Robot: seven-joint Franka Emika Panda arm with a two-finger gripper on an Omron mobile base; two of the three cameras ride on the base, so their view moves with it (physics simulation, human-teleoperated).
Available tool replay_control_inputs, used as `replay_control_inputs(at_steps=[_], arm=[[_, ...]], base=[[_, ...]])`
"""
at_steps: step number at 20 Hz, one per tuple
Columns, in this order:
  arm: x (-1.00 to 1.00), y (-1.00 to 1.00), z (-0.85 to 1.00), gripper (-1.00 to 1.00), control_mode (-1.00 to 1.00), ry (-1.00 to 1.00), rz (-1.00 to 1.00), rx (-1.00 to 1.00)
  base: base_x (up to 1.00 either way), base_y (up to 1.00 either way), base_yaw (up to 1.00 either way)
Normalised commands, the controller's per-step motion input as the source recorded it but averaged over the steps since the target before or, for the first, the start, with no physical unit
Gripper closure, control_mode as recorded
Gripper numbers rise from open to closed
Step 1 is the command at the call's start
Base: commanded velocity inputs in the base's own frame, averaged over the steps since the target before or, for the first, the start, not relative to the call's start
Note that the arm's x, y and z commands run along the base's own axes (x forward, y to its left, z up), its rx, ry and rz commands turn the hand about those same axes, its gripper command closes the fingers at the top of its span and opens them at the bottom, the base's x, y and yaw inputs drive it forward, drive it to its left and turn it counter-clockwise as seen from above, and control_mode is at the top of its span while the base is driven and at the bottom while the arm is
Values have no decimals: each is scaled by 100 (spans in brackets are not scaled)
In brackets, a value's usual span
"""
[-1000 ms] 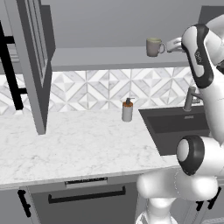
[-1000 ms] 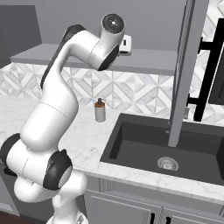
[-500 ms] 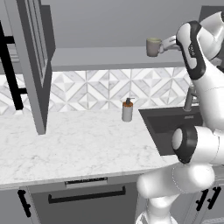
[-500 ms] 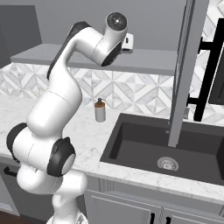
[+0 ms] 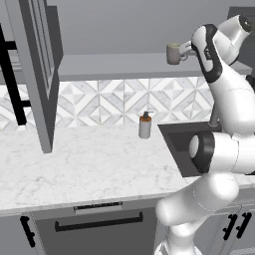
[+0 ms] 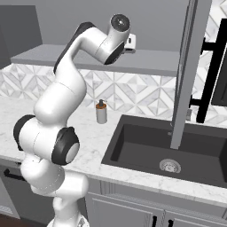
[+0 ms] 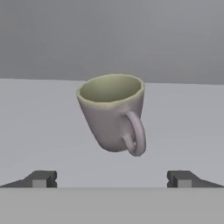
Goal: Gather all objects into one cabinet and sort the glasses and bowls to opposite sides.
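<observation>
A grey-taupe mug [image 5: 173, 53] with a pale greenish inside stands on the flat grey shelf [image 5: 109, 67] of the wall cabinet. In the hand view the mug [image 7: 113, 113] is centred and looks tilted, its handle turned toward the camera. My gripper [image 5: 187, 49] is just right of the mug at shelf height, open and apart from it. Its two fingertips [image 7: 41, 178] stand wide in front of the mug with nothing between them. In the right base view the gripper [image 6: 130, 42] is over the shelf [image 6: 155, 62]. The cabinet door [image 5: 37, 74] stands open.
A soap dispenser [image 5: 145, 125] stands on the marble counter [image 5: 79, 164] by the backsplash. The dark sink [image 6: 177, 146] lies to the right. Another open door [image 6: 188, 75] with a black bar handle [image 6: 210, 80] hangs over the sink. A dishwasher and cupboard doors sit under the counter.
The hand has swung along the shelf toward the mug and closed most of the gap. The jaws have stayed wide open. The mug has not moved.
</observation>
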Motion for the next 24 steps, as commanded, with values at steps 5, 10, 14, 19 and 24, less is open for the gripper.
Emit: replay_control_inputs(at_steps=[5,10,14,19,24], arm=[[35,0,0,-100,-100,0,0,0],[16,-5,0,-100,-100,0,0,0],[4,-26,-4,-100,-100,0,0,3],[25,-8,-5,-100,-100,0,0,0],[39,0,-17,-100,-100,0,2,0]], base=[[0,0,0],[0,0,0],[0,0,0],[0,0,0],[0,0,0]])
